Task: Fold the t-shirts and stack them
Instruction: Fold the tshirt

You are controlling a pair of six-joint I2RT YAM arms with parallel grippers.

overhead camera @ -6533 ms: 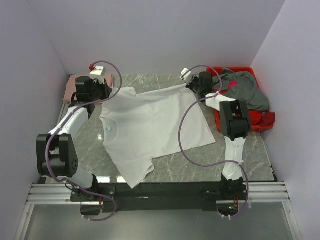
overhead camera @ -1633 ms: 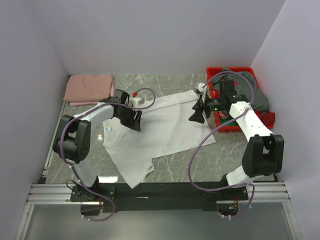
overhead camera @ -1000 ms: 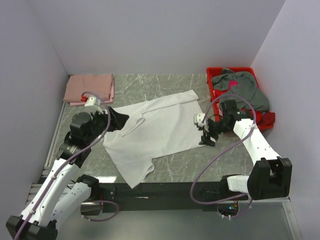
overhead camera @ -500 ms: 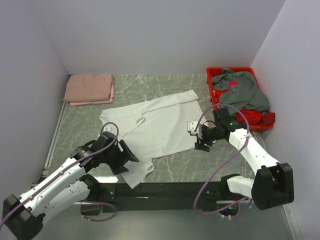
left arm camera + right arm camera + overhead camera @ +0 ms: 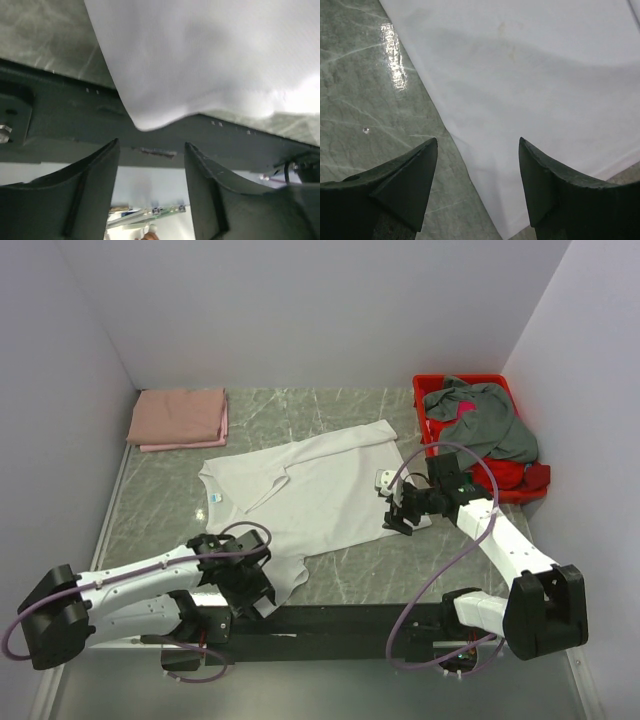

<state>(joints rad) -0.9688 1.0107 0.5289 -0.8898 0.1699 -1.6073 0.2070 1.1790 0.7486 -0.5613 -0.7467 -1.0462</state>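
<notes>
Left wrist view is showing the left gripper (image 5: 151, 145) with its jaws standing wide apart and nothing between them, pointing at the nearest corner of the white t-shirt (image 5: 200, 60). That corner is drooping past the table's near edge over the black frame rail (image 5: 60, 130).

From above, the left gripper (image 5: 250, 585) is sitting low at this near sleeve, close to the arm bases. A little farther out, the right gripper (image 5: 400, 515) is hovering over the shirt's right edge. Its wrist camera is showing both fingers parted and empty, with the cloth edge running diagonally across the marble table (image 5: 360, 75).

The white t-shirt (image 5: 310, 495) is lying spread flat across the middle of the table (image 5: 400, 565), one upper part turned over on itself. It is looking thin, light and limp, so it will probably sag and crease wherever it is not held. Pinching corners or hems is likely the best hold; the overhanging near corner should be the easiest to take, as a finger can get under it there.

At the far left a pink t-shirt (image 5: 180, 418) is lying folded. At the far right a grey t-shirt (image 5: 485, 420) and a red one (image 5: 520, 476) are sitting heaped in the red bin (image 5: 421, 418).
</notes>
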